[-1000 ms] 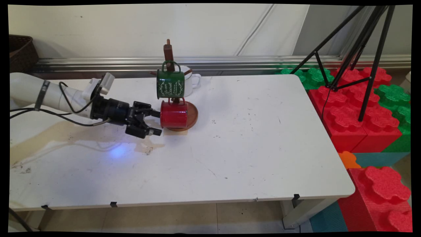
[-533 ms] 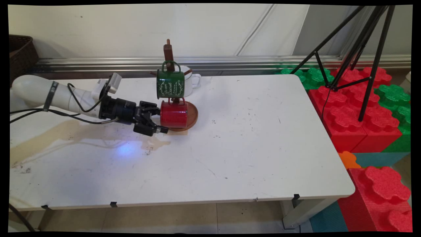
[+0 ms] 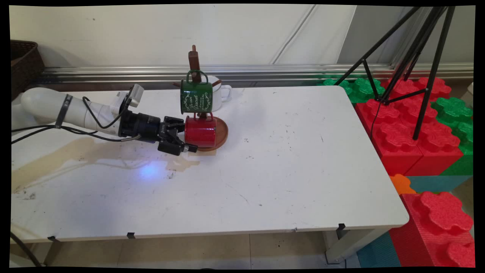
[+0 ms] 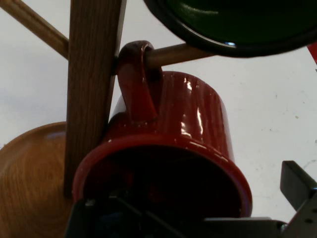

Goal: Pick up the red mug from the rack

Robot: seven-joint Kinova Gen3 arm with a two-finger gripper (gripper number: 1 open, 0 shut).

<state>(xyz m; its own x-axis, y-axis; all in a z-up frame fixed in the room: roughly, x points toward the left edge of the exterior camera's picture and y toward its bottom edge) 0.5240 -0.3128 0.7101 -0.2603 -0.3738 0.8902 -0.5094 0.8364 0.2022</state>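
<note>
Red mug point(image 3: 200, 132): I am seeing it hanging by its handle from a peg of the wooden mug tree point(image 3: 194, 60).
Tool point(image 3: 186, 139): I am watching it standing open, one finger inside the mug's mouth, one outside.
Green mug point(image 3: 196, 96): hanging just above.
Tabletop point(image 3: 288, 170): carrying the tree's base.

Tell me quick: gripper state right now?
Gripper: open, jaws spread astride the rim of the red mug hanging on the wooden mug tree; one inside the mouth, one outside, not clamped.
</note>
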